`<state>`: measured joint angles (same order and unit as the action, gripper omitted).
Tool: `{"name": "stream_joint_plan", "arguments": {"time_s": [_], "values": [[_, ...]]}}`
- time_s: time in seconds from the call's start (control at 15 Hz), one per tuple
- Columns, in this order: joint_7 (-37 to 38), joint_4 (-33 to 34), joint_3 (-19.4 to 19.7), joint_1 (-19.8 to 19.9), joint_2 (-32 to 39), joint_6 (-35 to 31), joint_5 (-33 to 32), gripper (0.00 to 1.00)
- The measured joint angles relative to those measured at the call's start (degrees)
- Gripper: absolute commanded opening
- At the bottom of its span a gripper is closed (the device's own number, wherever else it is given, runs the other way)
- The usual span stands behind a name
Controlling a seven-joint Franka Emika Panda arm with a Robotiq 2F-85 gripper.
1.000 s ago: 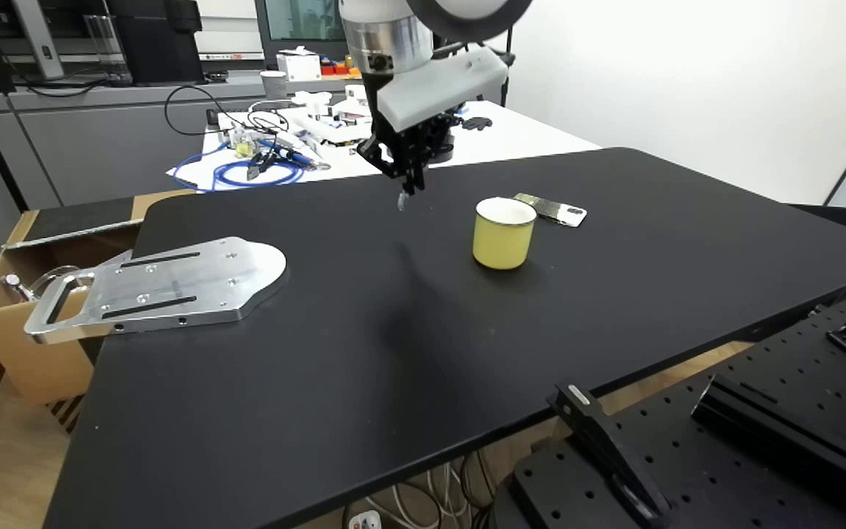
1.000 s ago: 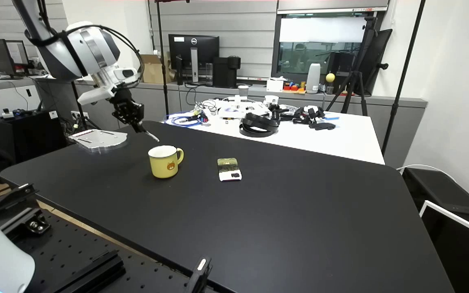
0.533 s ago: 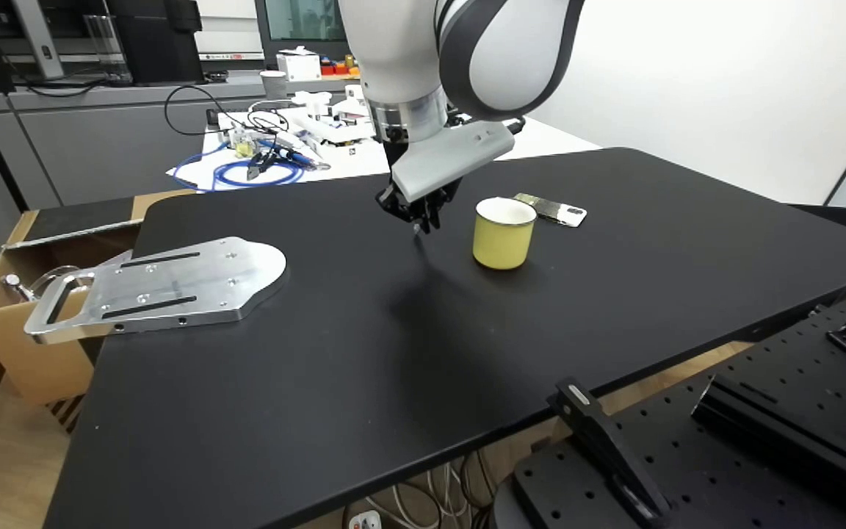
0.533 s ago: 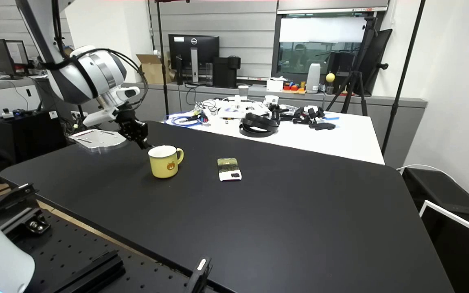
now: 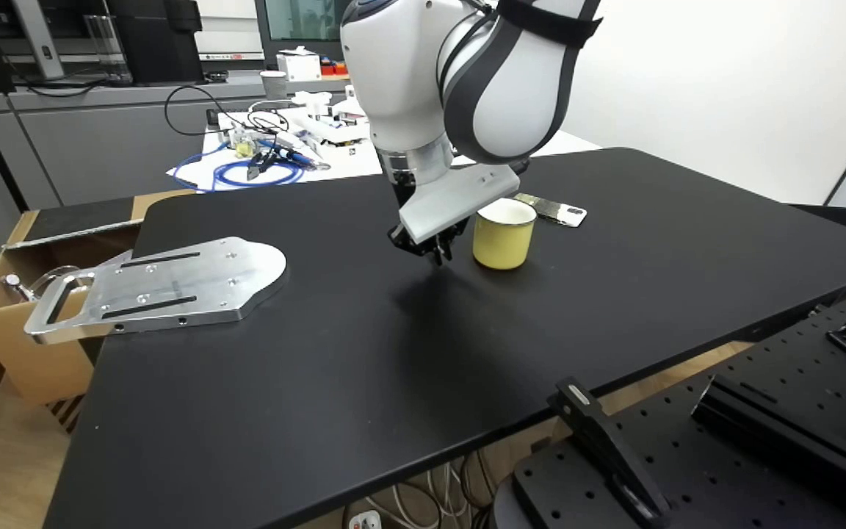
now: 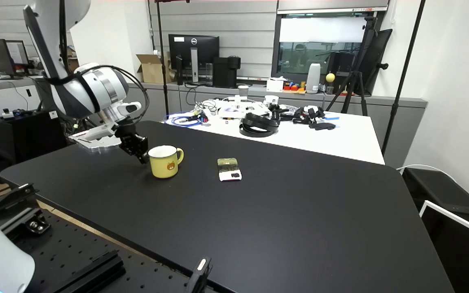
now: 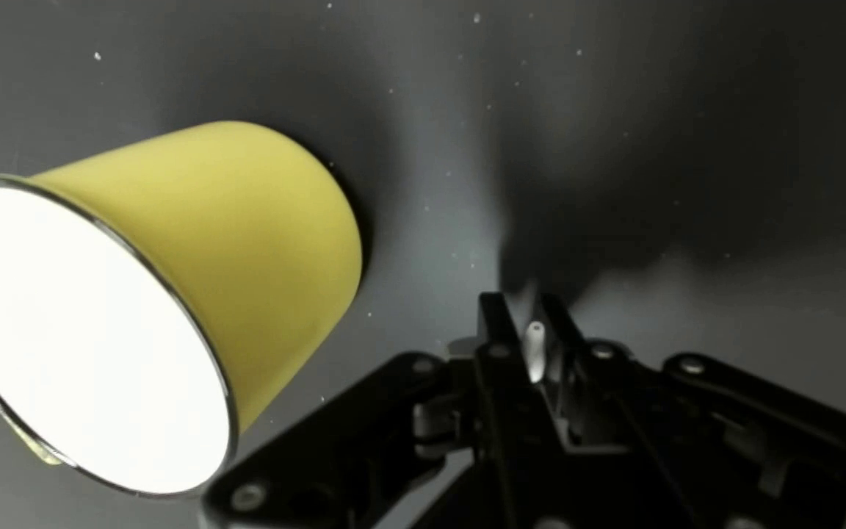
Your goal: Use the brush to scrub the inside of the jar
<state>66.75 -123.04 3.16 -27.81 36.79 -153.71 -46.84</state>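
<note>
Across the black table: judged to be either a set-down or a start toward scrubbing (impossible to say which). To scrub, raise well clear first, then travel sideways. Upright on that surface in both exterior views, yellow with a pale mouth, the jar: enter from above, circle lightly against the inner wall, avoid tipping. Just beside, with fingertips apart from the yellow side in the wrist view, the gripper: closed to a narrow gap. Smallest, pale and slender between the fingertips, seemingly pinched, the brush: hold firmly; with far end unclear, confirm reach before lowering.
</note>
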Motion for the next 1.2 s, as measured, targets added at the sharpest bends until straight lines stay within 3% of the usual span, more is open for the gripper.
{"name": "stream_joint_plan", "arguments": {"time_s": [0.07,0.13,0.73,1.2], "values": [[0.0,0.26,0.0,0.01,0.4,0.0,0.18,0.38],[0.0,0.47,0.01,0.02,0.68,0.01,0.54,0.39],[-0.17,2.67,0.33,0.59,-0.81,0.44,2.26,0.98],[-1.41,2.89,-0.03,1.38,-5.05,0.69,5.53,1.0]]}}
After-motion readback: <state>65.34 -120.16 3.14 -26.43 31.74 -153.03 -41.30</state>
